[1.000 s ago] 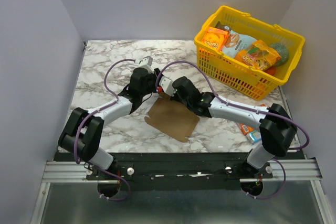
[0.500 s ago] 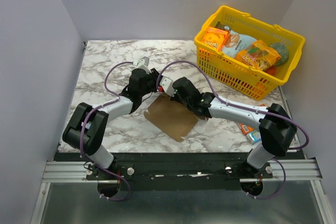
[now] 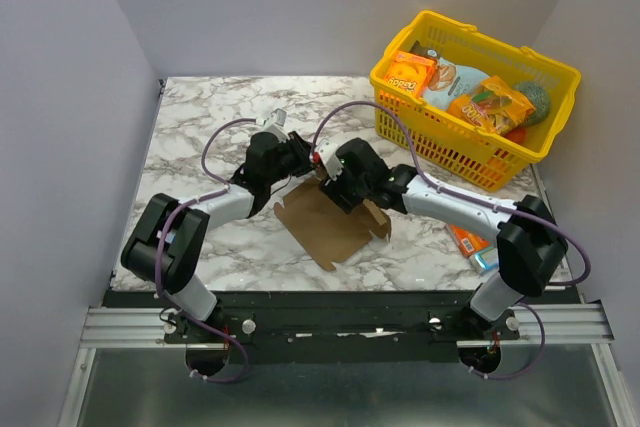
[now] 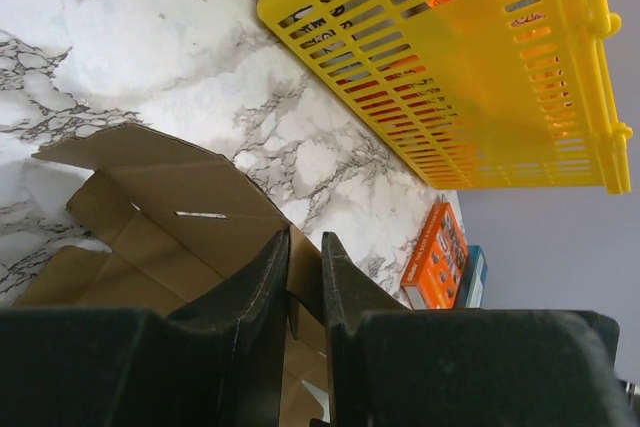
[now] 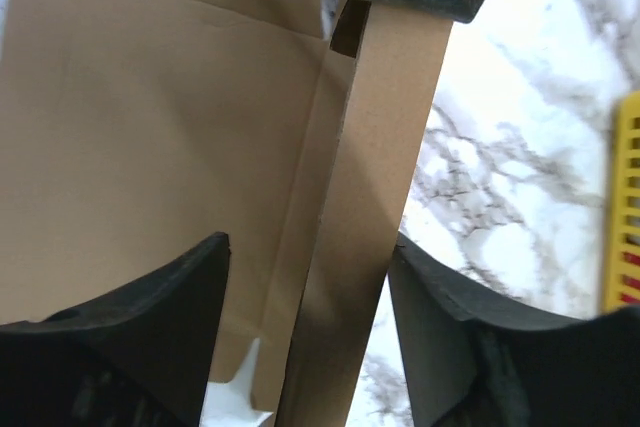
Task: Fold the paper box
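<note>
Pinches the plain brown die-cut cardboard paper box (image 3: 325, 232) with the left gripper (image 4: 305, 282): black fingers (image 4: 262, 292) nearly together, thin flap edge clamped between them. Straddles an upright flap of the same blank with the right gripper (image 5: 310, 317), fingers (image 5: 170, 307) spread wide, gripping nothing; flap closer to the right-hand finger, contact there not clear. Lies mostly flat on the white-grey marble-pattern table (image 3: 180, 117), under and on the near side of both grippers, far edge raised at the fingers. Meets almost tip to tip over that far edge in the top view, left gripper just left of the right one. Shows, beyond the left fingers, the yellow slotted plastic basket (image 4: 450, 57), well apart from the box. Shows to their right a small orange printed carton (image 4: 435, 252), with a blue packet (image 4: 470, 277) just beside it.
</note>
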